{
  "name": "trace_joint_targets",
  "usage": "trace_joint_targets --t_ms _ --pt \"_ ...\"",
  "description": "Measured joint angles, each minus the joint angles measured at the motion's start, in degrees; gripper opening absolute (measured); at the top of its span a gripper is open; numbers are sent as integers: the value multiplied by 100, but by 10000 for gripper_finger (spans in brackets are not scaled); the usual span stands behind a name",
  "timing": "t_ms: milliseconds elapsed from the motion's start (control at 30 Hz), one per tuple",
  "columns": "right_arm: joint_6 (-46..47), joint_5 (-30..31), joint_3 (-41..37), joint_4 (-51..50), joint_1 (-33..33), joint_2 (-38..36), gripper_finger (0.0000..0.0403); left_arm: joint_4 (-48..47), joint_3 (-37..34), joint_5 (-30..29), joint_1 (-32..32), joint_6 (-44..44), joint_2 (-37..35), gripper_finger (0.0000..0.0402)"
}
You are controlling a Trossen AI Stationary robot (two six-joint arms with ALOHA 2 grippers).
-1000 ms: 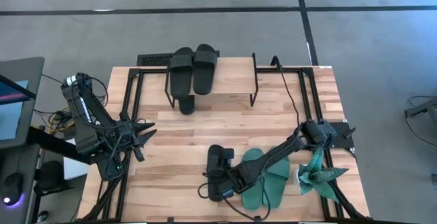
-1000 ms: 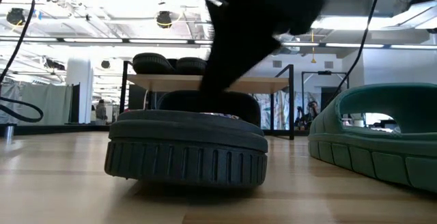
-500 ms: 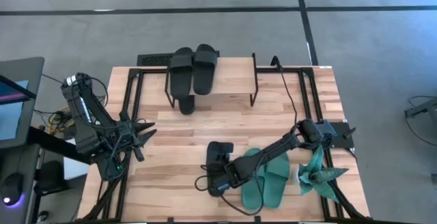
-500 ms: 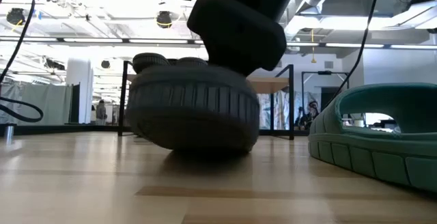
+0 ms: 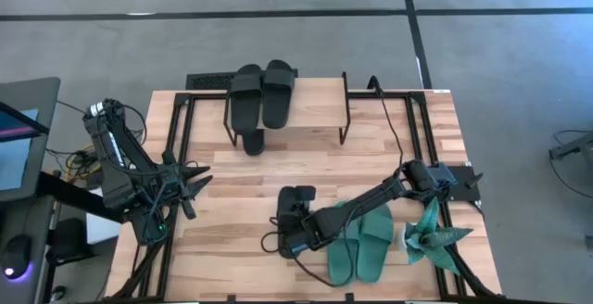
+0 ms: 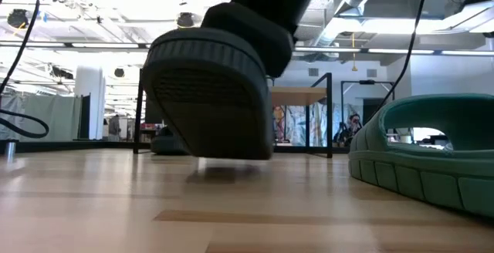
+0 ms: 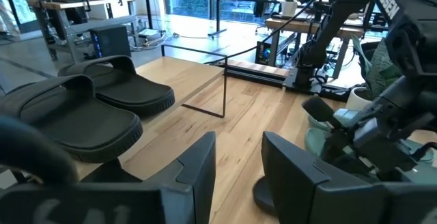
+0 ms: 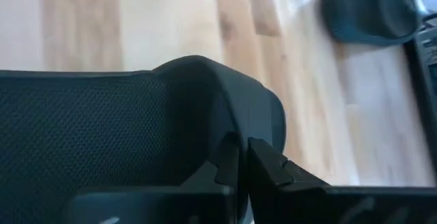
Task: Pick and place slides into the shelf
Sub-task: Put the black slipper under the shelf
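Since a second ago your right pincer [image 5: 295,233] has lifted its black slide [image 6: 208,99] off the counter [image 5: 222,211] and tipped it sole-forward; its fingers are now clamped on the strap. At far left your left pincer [image 5: 199,183] waits, fingers parted and empty. Two black slides [image 5: 263,93] lie on the shelf [image 5: 315,105], another beneath [image 5: 252,142]. Rightward, two teal slides [image 5: 363,244] lie flat. Beyond, a bright workshop with ceiling ducts.

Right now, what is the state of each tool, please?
Left tool: open, holding nothing, parked at the table's left edge.
Right tool: closed on a black slide, lifted off the table.
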Motion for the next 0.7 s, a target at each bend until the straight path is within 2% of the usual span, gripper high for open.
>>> trace_joint_targets --t_ms 333,700 --pt "-849 203 181 -6 -359 2 3 87 0 0 0 -66 0 109" --pt "-1630 230 183 37 -1209 2 3 224 0 -133 2 -90 0 109"
